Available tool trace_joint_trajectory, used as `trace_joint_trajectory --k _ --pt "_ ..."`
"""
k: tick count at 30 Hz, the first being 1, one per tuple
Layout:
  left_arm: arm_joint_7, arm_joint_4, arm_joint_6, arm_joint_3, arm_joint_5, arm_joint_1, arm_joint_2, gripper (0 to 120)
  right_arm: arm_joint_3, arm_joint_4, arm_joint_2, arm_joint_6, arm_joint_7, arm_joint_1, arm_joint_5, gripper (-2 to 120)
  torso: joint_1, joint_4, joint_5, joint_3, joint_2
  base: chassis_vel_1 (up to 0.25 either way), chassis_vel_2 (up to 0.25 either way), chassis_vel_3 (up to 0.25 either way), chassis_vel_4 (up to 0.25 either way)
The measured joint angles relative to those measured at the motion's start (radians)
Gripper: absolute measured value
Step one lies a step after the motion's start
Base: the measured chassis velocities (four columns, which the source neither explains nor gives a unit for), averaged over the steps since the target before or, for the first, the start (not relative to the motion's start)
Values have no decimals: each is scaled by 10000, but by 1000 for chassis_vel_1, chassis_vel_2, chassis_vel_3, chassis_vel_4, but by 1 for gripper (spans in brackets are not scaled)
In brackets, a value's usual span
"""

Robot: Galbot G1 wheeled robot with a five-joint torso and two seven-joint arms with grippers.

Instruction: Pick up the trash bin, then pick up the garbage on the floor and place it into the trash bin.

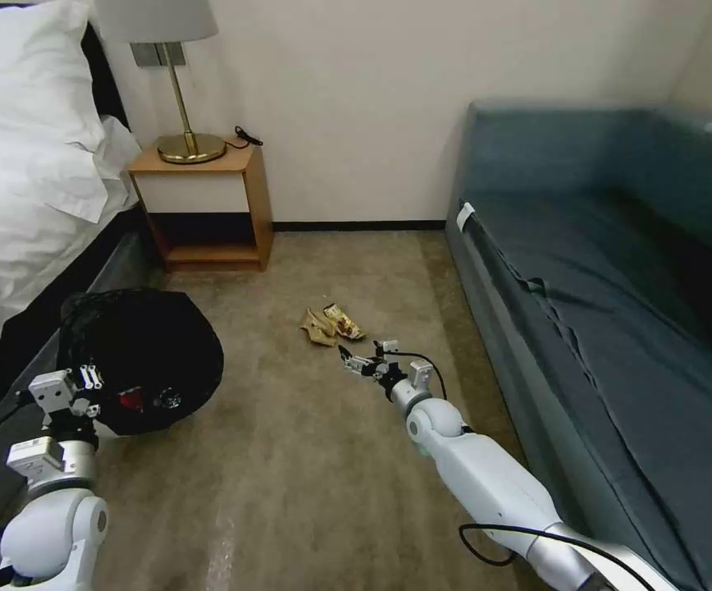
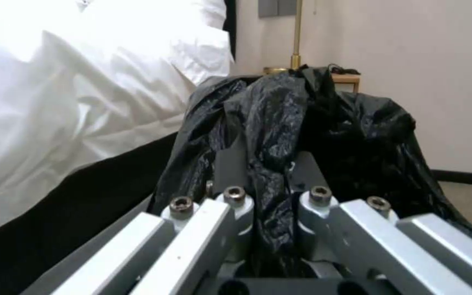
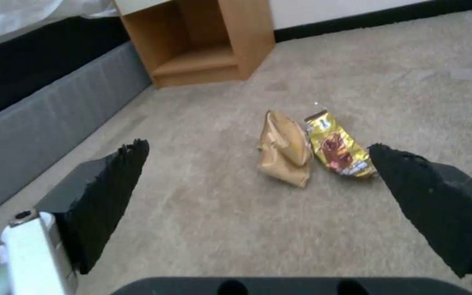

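My left gripper (image 1: 93,382) is shut on the rim of the trash bin (image 1: 143,357), holding it at the left beside the bed; the black bag (image 2: 280,123) is pinched between the fingers (image 2: 230,172). Red and clear litter lies inside the bin. On the carpet ahead lie two pieces of garbage: a tan wrapper (image 1: 317,327) (image 3: 285,149) and a gold wrapper (image 1: 344,321) (image 3: 337,145), side by side. My right gripper (image 1: 354,358) (image 3: 258,164) hangs open just short of them, low over the floor, its black pads (image 3: 105,184) spread wide.
A bed with white linen (image 1: 28,164) runs along the left. A wooden nightstand (image 1: 204,209) with a brass lamp (image 1: 188,90) stands against the back wall. A blue-grey sofa (image 1: 610,279) lines the right side. Bare carpet (image 1: 290,460) lies between them.
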Motion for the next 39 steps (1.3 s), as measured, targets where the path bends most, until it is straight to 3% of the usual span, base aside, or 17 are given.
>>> trace_joint_trajectory --k 27,39 --pt "30 -99 0 14 -43 127 -7 5 -1 -161 80 53 -65 -44 -139 100 0 0 0 1 0 -118 121 118 -125" --pt "120 -196 -193 -291 -63 511 -72 5 17 -107 135 74 -110 -224 -352 100 0 0 0 -1 0 -116 130 132 -123"
